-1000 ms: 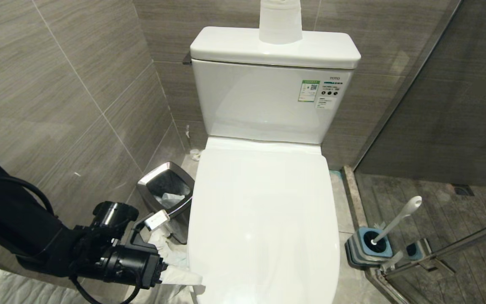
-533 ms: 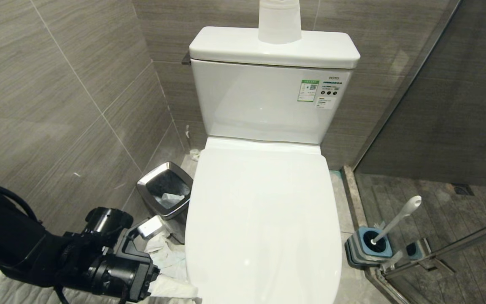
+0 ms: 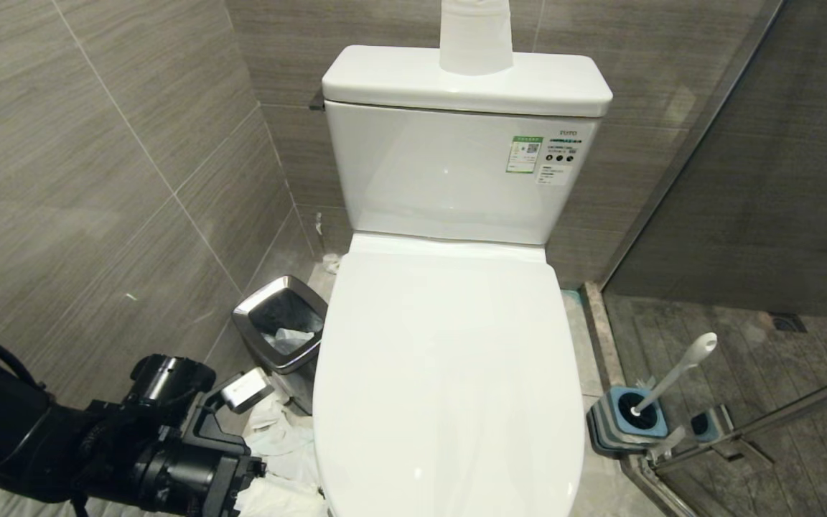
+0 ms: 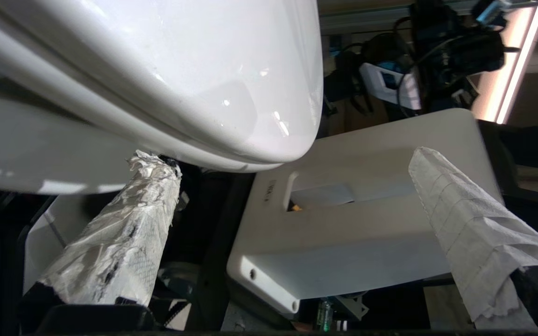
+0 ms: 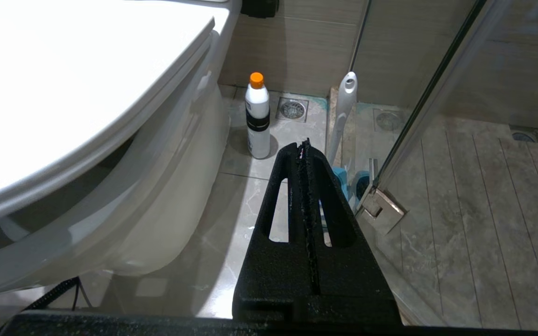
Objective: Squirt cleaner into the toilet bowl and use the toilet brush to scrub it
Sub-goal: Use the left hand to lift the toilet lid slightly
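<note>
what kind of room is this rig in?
A bathroom, most likely a hotel or home one. A white ceramic toilet with its lid slightly raised and a tank stands against grey tiled walls, a white-handled toilet brush sits in its blue-and-grey holder, and a glass shower partition runs beside it.

The slightly raised toilet lid [image 3: 449, 373] still covers the whole toilet bowl [image 5: 166, 196], so nothing can reach in from above. On the robot's left, the passage between toilet and tiled wall [image 3: 97, 179] is narrow: a steel-rimmed bin [image 3: 281, 323] stands just beside the lid, with crumpled paper [image 3: 281, 438] on the floor before it. The left pincer [image 4: 292, 182], jaws spread wide, sits low at the lid's front edge, one paper-wrapped finger [image 4: 124, 233] touching the underside. On the right, the floor strip holds a white bottle [image 5: 257, 116] and the toilet brush [image 3: 675, 373] in its holder [image 3: 625, 424], hemmed by the glass partition [image 5: 437, 93].
</note>
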